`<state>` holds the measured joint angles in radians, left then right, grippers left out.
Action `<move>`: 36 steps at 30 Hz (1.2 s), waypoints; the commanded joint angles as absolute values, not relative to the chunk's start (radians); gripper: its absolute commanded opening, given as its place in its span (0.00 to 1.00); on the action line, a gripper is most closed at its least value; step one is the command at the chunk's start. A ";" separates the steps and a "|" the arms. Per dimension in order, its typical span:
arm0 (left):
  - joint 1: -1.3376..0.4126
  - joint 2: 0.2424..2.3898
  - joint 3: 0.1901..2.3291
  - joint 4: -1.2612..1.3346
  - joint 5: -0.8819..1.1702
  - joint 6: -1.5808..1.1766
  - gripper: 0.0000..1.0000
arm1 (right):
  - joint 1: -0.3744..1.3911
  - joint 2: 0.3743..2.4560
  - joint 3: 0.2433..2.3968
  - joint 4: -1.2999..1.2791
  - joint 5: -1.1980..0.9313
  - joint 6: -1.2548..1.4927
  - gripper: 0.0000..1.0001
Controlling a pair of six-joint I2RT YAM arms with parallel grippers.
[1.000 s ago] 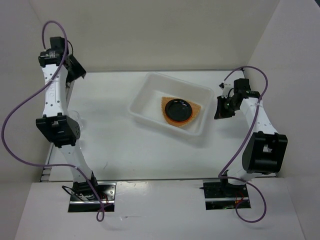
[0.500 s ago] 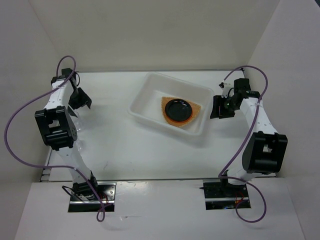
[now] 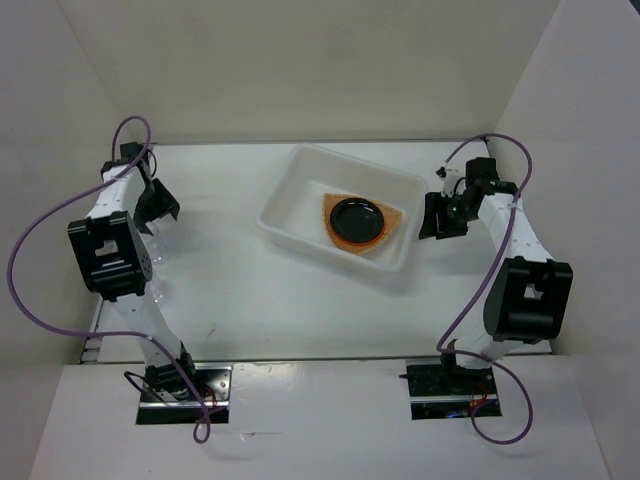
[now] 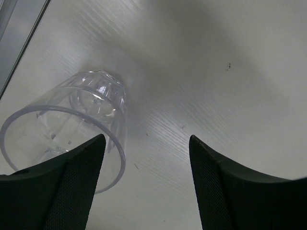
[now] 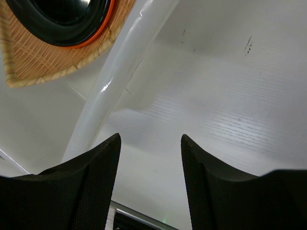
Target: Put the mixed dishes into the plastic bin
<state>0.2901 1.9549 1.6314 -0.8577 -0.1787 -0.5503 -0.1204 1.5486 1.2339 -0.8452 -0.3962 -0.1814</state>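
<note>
The bin [image 3: 288, 212] sits at the back middle of the table [image 3: 250, 290], holding the basket tray [image 3: 393, 224] with the orange plate [image 5: 96, 34] on it and the black plate [image 3: 359, 218] stacked on top. A clear cup [image 4: 81, 112] stands upright at the table's left edge, partly hidden behind one finger of the left gripper [image 4: 145, 143], whose jaws stand wide apart and grip nothing. The right gripper [image 5: 149, 143] hovers just beside the bin's right rim, jaws apart and empty.

Toward far edge of desk [image 3: 250, 300], bin [image 3: 288, 192]; inside, basket tray [image 3: 394, 219] with plate [image 3: 358, 217] on top. Near left edge, cup [image 4: 96, 103].
</note>
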 commanded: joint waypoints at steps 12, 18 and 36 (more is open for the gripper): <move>0.299 1.919 1.618 -0.795 -0.254 -0.567 0.00 | -0.123 1.574 1.233 -0.830 -0.373 -0.196 0.59; 0.233 1.611 1.652 -0.493 0.051 -0.551 0.00 | -0.123 1.592 1.233 -0.830 -0.373 -0.196 0.59; -0.356 2.229 2.295 -0.779 0.157 -0.274 0.00 | -0.123 1.583 1.233 -0.830 -0.373 -0.196 0.59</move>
